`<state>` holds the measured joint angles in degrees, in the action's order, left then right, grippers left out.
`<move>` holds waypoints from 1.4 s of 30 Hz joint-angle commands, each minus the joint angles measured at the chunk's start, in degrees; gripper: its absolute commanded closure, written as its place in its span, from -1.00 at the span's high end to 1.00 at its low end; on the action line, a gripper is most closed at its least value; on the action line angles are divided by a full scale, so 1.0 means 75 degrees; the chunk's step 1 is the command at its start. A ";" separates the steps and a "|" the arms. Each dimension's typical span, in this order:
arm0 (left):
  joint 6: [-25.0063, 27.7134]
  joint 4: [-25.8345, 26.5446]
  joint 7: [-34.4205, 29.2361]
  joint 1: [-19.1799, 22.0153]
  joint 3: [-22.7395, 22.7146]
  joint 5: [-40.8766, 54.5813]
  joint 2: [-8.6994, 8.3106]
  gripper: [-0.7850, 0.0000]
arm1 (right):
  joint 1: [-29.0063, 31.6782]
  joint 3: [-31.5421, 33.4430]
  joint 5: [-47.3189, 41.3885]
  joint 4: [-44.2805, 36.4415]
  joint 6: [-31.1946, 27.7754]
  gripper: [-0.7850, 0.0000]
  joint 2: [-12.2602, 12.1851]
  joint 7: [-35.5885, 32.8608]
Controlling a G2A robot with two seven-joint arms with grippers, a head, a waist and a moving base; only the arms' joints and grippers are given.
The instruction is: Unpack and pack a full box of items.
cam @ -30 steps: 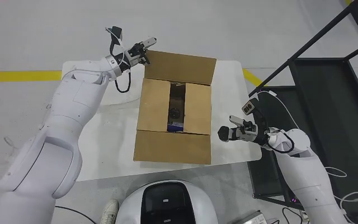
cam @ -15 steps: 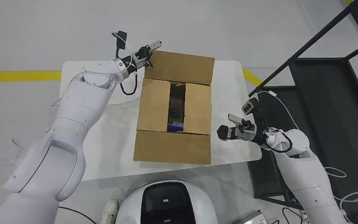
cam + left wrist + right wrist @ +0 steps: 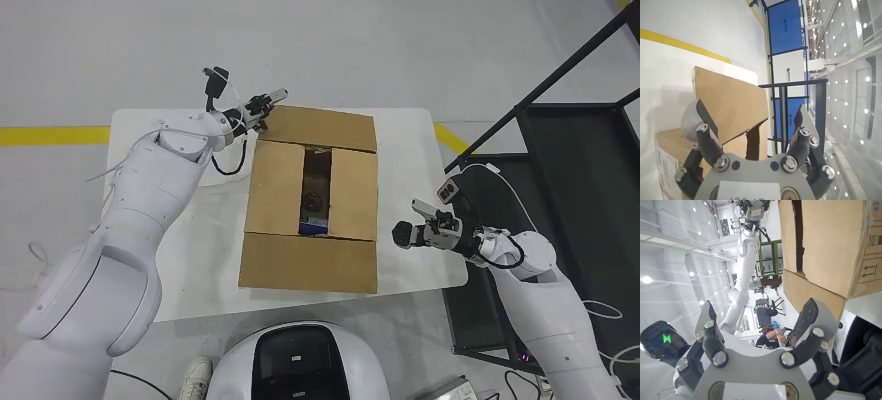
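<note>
Left hand (image 3: 749, 108), spread wide at the corner of the box's (image 3: 278, 185) far flap (image 3: 728, 98), could slip off that thin cardboard edge as I close, letting the flap drop shut.

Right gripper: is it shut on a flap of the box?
No, the right gripper stands wide open with nothing between its jaws, short of the box.

Open left pincer (image 3: 268, 99), arm stretched forward; open right pincer (image 3: 408, 226), arm bent at side.
</note>
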<state>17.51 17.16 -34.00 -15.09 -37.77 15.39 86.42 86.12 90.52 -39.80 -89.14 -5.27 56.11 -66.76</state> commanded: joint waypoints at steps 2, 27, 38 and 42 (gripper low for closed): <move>-0.0077 -0.0090 0.0027 0.0034 -0.0019 -0.0055 0.0058 1.00 | -0.0017 -0.0002 -0.0064 0.0055 -0.0005 1.00 0.0003 0.0009; 0.0039 -0.0600 -0.1482 0.0215 -0.0416 -0.0419 -0.0030 1.00 | -0.0162 -0.0129 -0.0272 0.0261 -0.0004 1.00 0.0022 -0.0178; 0.0567 -0.0482 -0.1414 0.0227 -0.1311 0.0712 -0.0377 1.00 | -0.0436 -0.0523 0.0144 -0.0040 0.0085 1.00 0.0052 -0.0029; 0.1061 -0.0249 -0.1378 0.0072 -0.1766 0.1299 -0.0566 1.00 | -0.0640 -0.0851 0.0514 -0.0514 0.0199 1.00 0.0081 0.0219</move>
<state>24.62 14.87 -43.98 -14.21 -50.32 24.33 82.54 81.68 84.69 -36.43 -92.28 -4.01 56.67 -65.43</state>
